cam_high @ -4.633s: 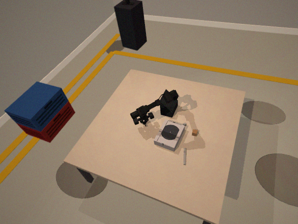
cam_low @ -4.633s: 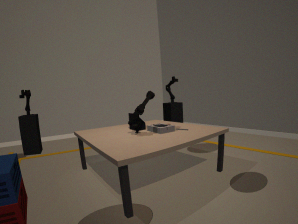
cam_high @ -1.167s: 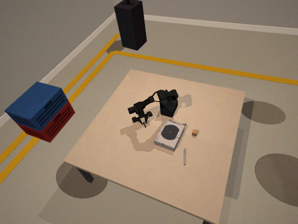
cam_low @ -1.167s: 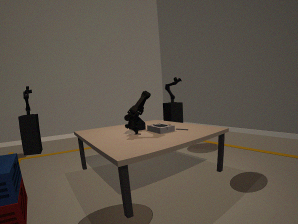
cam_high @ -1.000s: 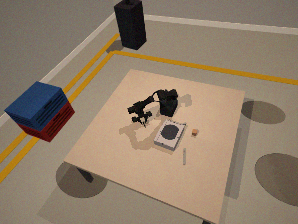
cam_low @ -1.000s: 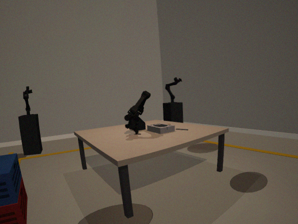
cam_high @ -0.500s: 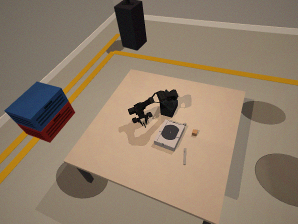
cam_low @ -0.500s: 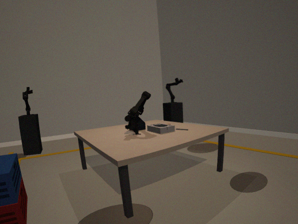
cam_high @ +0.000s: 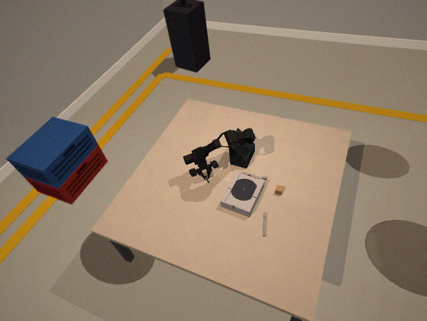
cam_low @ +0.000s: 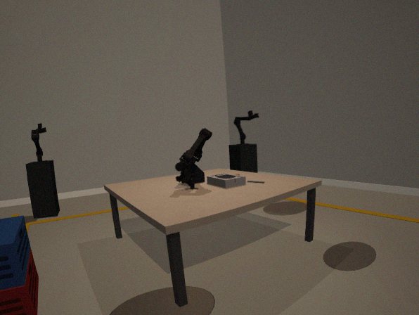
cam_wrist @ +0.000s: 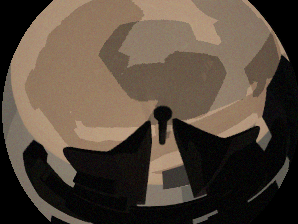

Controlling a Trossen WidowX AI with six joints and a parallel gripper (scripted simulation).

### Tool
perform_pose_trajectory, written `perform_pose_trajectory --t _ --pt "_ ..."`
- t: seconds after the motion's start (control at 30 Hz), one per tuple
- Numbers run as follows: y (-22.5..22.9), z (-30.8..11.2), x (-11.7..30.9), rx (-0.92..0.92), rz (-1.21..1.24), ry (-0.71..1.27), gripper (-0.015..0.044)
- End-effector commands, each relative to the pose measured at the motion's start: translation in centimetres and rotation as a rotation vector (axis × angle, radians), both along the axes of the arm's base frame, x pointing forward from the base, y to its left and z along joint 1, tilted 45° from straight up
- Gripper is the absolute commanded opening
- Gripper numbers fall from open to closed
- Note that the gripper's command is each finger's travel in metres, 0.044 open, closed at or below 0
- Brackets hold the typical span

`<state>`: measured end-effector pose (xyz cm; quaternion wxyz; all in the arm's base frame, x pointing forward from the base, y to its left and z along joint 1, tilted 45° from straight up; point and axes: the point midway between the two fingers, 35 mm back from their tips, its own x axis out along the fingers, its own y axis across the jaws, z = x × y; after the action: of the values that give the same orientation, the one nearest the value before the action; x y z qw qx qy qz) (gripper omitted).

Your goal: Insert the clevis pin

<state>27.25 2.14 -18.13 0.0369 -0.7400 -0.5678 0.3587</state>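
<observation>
In the top view, a small orange block (cam_high: pixel 279 190) sits on the table well to the right of the gripper (cam_high: pixel 207 178) (cam_low: pixel 192 187) (cam_wrist: pixel 162 121). A slim grey bar (cam_high: pixel 264 224) (cam_low: pixel 256 181) lies flat, right of and below it there. A blue crate (cam_high: pixel 50 147) (cam_low: pixel 11 233) rests on a red crate (cam_high: pixel 84 175) (cam_low: pixel 21 293), both well left of the gripper. In the exterior view, a dark pedestal (cam_high: pixel 188 37) (cam_low: pixel 42 190) stands far left of it and another pedestal (cam_low: pixel 243 157) beyond it to the right, each carrying a black arm. Yellow floor lines (cam_high: pixel 286 96) (cam_low: pixel 369 212) run well apart from the gripper.
</observation>
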Motion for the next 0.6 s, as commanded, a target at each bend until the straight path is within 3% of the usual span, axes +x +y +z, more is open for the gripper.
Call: perform_pose_trajectory --t 0.0,0.17,0.57 --pt "0.06 -0.04 -0.05 0.004 -0.003 0.004 0.0029" --pt "0.06 -0.04 -0.05 0.004 -0.003 0.004 0.0000" --pt "-0.84 0.84 0.15 0.000 -0.002 0.001 0.0000"
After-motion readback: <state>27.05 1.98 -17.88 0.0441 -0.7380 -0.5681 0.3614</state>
